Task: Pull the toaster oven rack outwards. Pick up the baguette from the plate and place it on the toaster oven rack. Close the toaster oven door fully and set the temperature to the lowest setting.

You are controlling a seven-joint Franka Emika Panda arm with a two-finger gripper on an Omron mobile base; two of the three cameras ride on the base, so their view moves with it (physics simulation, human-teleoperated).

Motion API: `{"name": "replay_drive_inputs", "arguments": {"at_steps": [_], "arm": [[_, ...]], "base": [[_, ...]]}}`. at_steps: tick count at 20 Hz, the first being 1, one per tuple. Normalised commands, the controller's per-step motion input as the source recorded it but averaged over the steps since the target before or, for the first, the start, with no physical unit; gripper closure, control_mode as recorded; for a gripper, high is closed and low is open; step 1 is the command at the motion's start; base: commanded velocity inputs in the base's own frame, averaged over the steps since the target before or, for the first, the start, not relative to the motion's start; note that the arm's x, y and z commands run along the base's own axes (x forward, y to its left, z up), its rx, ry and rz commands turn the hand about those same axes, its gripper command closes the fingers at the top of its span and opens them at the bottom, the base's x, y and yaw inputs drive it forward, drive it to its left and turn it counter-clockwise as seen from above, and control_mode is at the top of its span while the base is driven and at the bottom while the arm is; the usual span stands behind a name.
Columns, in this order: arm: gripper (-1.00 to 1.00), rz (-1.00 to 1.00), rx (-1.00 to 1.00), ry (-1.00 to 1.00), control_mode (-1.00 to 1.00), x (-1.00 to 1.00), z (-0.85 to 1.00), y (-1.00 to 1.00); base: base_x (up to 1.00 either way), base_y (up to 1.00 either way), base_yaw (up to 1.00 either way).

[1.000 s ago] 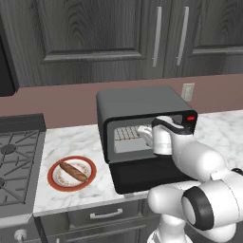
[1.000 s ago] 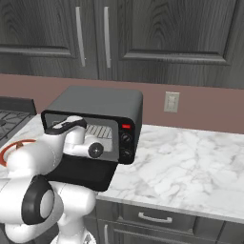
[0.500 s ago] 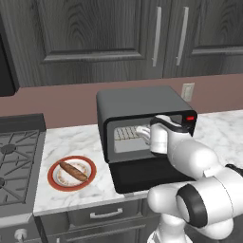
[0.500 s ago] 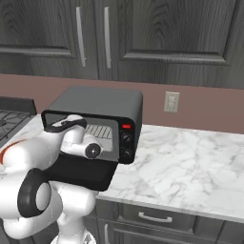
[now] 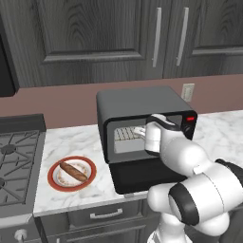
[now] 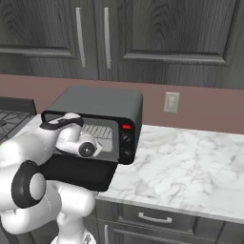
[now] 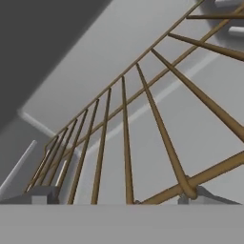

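Toaster oven rack (image 7: 125, 143), a thin wire grid shelf, sits inside the boxy black toaster oven (image 5: 142, 128), whose flat black door (image 5: 142, 176) lies folded down. We have our gripper (image 7: 119, 200) reaching into the cavity, jaws spread wide with the front wire of the rack between the tips, nothing clamped. If we close off-centre, we judge the wire could slip free. The small brown baguette (image 5: 72, 171) waits on the red-rimmed white plate (image 5: 53, 182).

baguette (image 5: 72, 171) on plate (image 5: 56, 182), left of toaster oven (image 5: 137, 104)
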Motion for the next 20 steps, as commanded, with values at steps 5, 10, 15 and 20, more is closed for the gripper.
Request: {"name": "replay_drive_inputs", "arguments": {"at_steps": [5,10,15,20], "arm": [[1.0,0.0,0.0,0.0,-1.0,0.08,-0.11,0.0],[1.0,0.0,0.0,0.08,-1.0,-0.04,0.0,0.0],[1.0,0.0,0.0,0.24,-1.0,-0.32,0.0,0.0],[1.0,0.0,0.0,0.33,-1.0,-0.45,-0.07,0.0]], "base": [[0.0,0.0,0.0],[0.0,0.0,0.0],[0.0,0.0,0.0],[0.0,0.0,0.0]]}}
